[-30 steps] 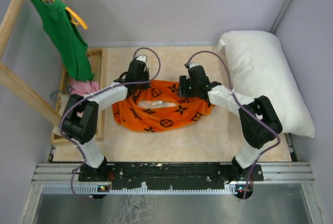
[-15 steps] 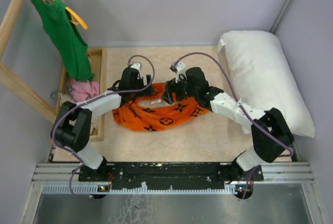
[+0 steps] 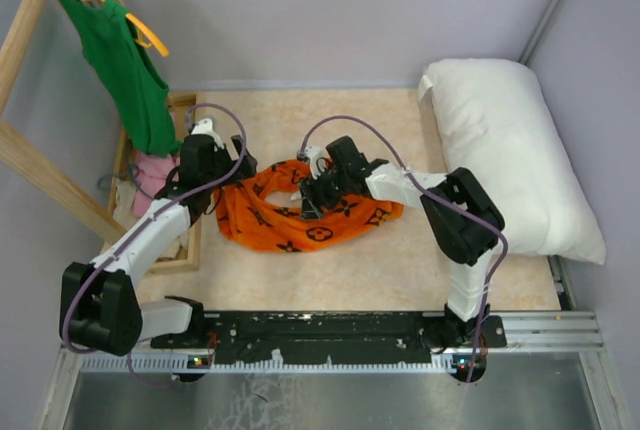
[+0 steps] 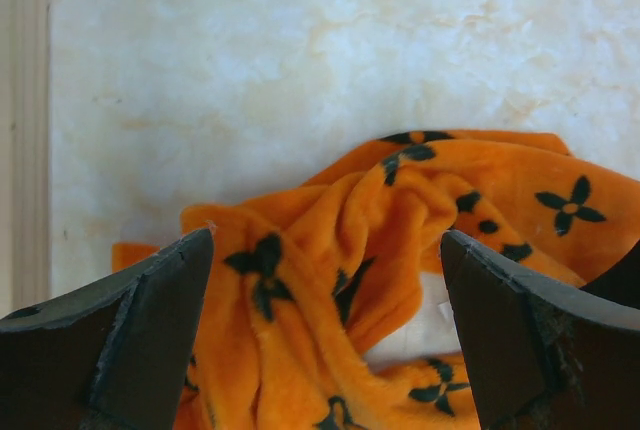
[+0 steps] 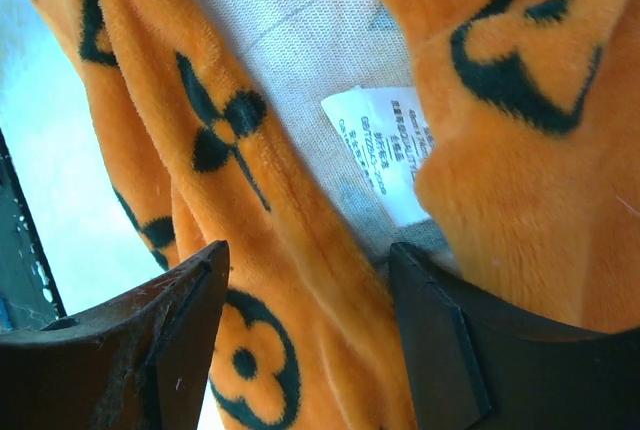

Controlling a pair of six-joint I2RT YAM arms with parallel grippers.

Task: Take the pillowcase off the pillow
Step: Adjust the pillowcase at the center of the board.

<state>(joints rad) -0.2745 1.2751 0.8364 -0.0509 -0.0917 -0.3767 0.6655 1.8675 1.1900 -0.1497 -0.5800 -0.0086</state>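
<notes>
So, the left gripper (image 4: 325,240) was spread wide with nothing in it, hanging just above the left end of the bright orange fuzzy pillowcase (image 3: 300,220) with the black flower and circle prints. The right gripper (image 5: 308,250) was down low over the middle of the bunch. Its fingers were parted too, with a fold of orange fabric lying between them and a small white care label (image 5: 385,150) just beyond. As far as I could tell it wasn't clamping anything.

The case sat crumpled on the beige marbled tabletop (image 3: 330,270), well apart from the big plump white pillow (image 3: 510,140) over at the right edge. So I'd call the job basically done: the cover's off.

My advice for the step at hand: back the right one straight up with the fingers kept apart, because that fuzzy pile looked like it'd snag and drag along. The left looked free to just pull away.
</notes>
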